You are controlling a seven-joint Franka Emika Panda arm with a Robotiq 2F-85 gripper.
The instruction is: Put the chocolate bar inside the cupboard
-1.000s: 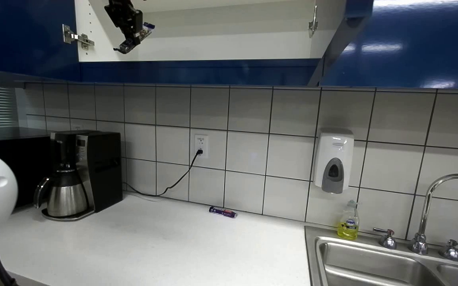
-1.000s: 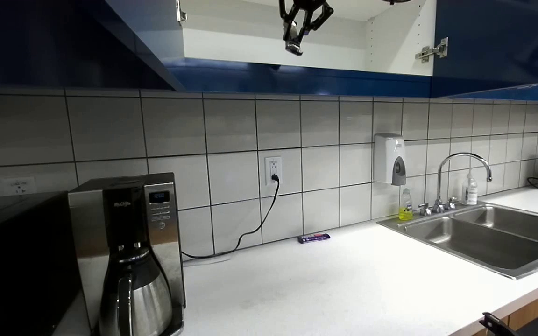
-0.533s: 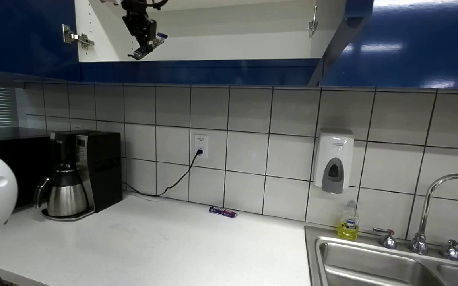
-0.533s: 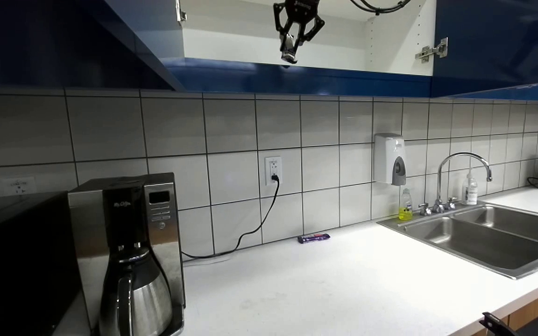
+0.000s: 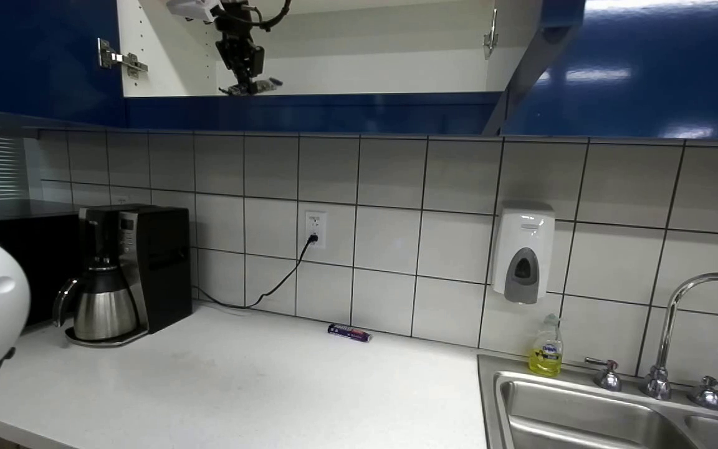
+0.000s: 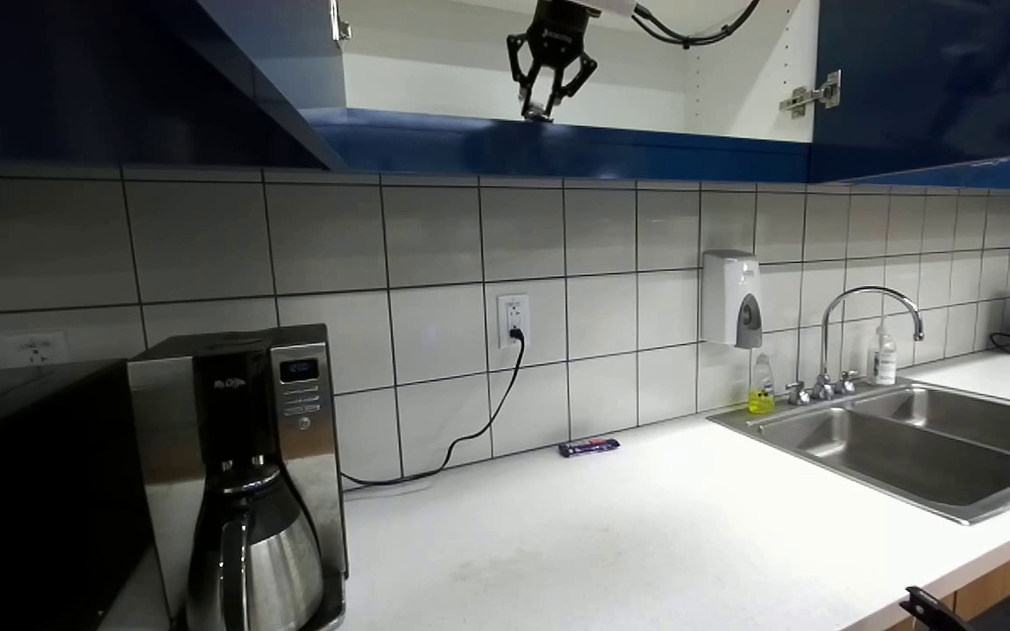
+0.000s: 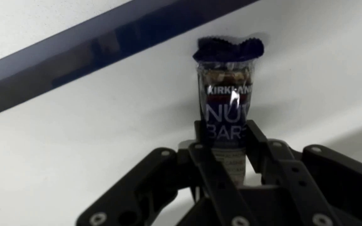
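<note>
I'm pinching nut bar (image 7: 226,108) across its width, claw (image 7: 226,135) narrowed to fit; bar's long axis running crosswise to claw, nearly level, low inside cupboard (image 5: 359,68), touchdown unclear; likely releasing next.

Gripper (image 7: 226,134) pointing down, fingers (image 7: 256,142) clamped, wrist (image 5: 196,8) cropped, exact tilt unclear
</note>
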